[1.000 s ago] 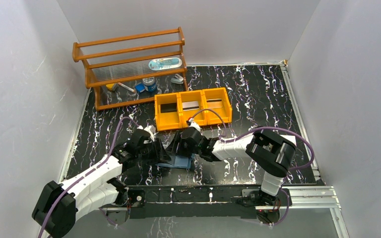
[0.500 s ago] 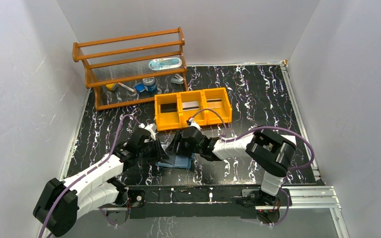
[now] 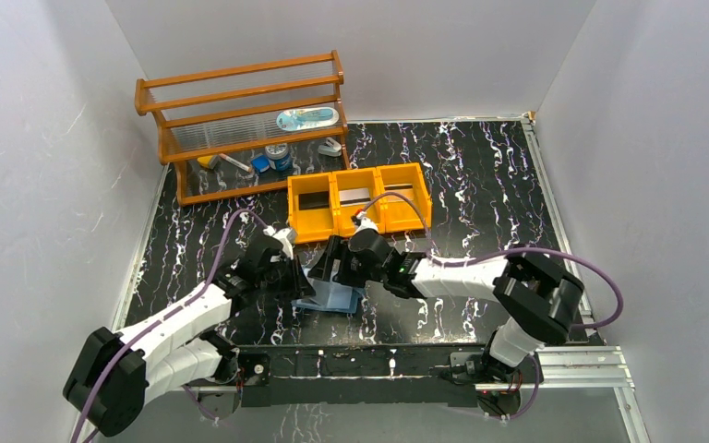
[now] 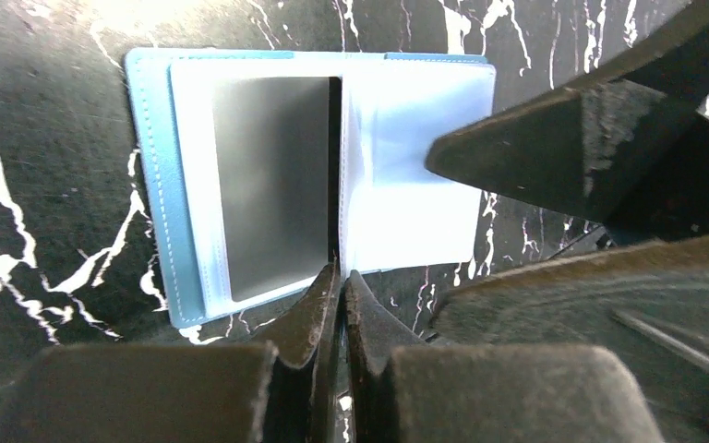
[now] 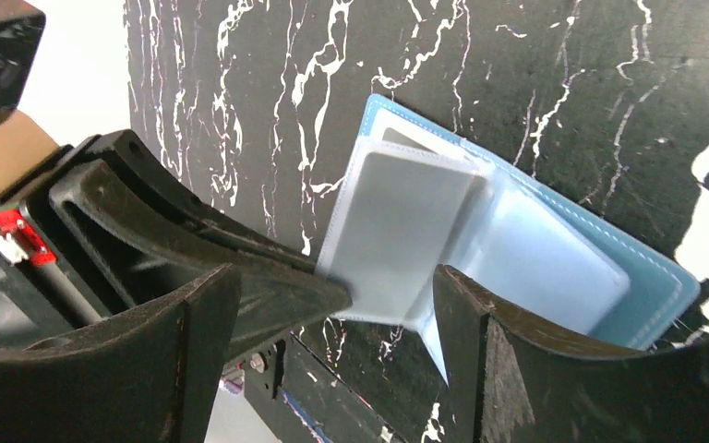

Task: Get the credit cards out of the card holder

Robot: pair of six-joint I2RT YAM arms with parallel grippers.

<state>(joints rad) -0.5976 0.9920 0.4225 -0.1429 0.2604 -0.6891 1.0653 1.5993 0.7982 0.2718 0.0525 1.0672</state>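
Note:
The light blue card holder (image 3: 340, 298) lies open on the black marble table between both grippers. In the left wrist view the card holder (image 4: 415, 138) shows a silver-grey credit card (image 4: 272, 185) in a clear pocket on its left side. My left gripper (image 4: 342, 277) is shut on the lower edge of the middle pocket leaf. In the right wrist view that leaf stands raised with the credit card (image 5: 397, 217) in it above the card holder (image 5: 572, 268). My right gripper (image 5: 337, 277) is open, one finger (image 4: 554, 148) resting on the right-hand pages.
An orange three-compartment tray (image 3: 360, 228) sits just behind the grippers, with a dark card (image 3: 312, 200), a silver card (image 3: 354, 195) and a tan card (image 3: 400, 192) in it. A wooden rack (image 3: 240, 120) with small items stands at the back left.
My left gripper has closed on the pocket leaf. My right gripper has opened wider, and the right arm's elbow has swung out to the right.

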